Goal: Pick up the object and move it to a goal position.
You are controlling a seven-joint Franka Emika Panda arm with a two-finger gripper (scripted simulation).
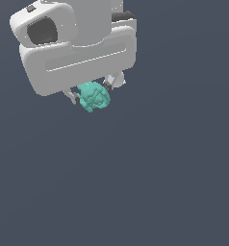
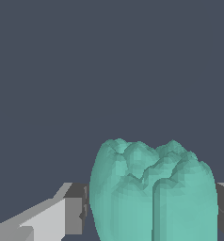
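A: Exterior view status?

B: White gripper [image 1: 91, 91] sits in the exterior view's upper left, over plain dark grey background. The teal object [image 1: 93, 97] is between the two fingers, poking out below the hand body.

A: Jaws?

B: Wide apart, closed on the object, a finger on each side.

A: Wrist view?

B: Same object [image 2: 151, 193], lumpy and ridged, fills the gap. Dark pads [image 2: 75, 209] press its flanks on both sides. No supporting surface visible.
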